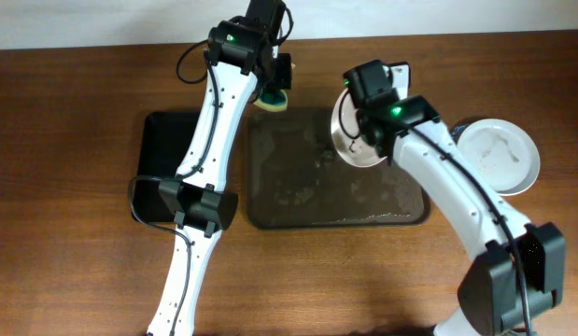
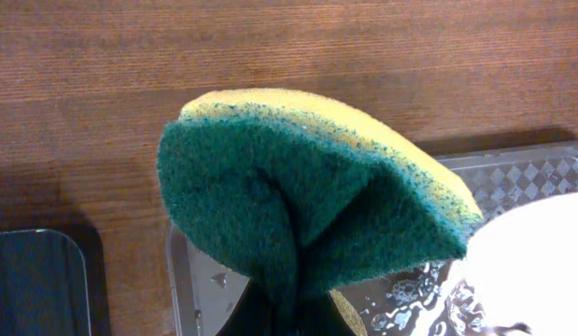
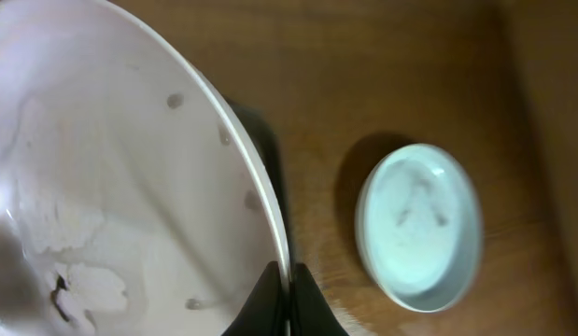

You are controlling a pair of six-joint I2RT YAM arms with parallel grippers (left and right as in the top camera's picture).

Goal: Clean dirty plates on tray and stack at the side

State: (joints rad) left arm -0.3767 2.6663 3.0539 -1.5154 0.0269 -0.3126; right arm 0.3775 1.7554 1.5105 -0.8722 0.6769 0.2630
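R gripper (image 3: 289,299) pinched shut on plate (image 3: 120,187) rim, plate tilted above tray (image 1: 298,201) right end | L gripper (image 1: 275,86) clamped on sponge (image 2: 307,196) over tray's far-left corner | second plate (image 1: 499,157) lay on table, right | handling: plate stiff, light, breakable, probably wet-slick; rim was the place to grip

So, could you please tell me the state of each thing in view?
Left gripper: shut on the sponge.
Sponge: folded, green side out.
Right gripper: shut on the held plate's rim.
Held plate: tilted over the tray, smeared, with a dark speck.
Other plate: flat on the table, right of the tray, faintly smeared.
Tray: wet, no plate lying in it.
Black tray: flat, left of the tray.
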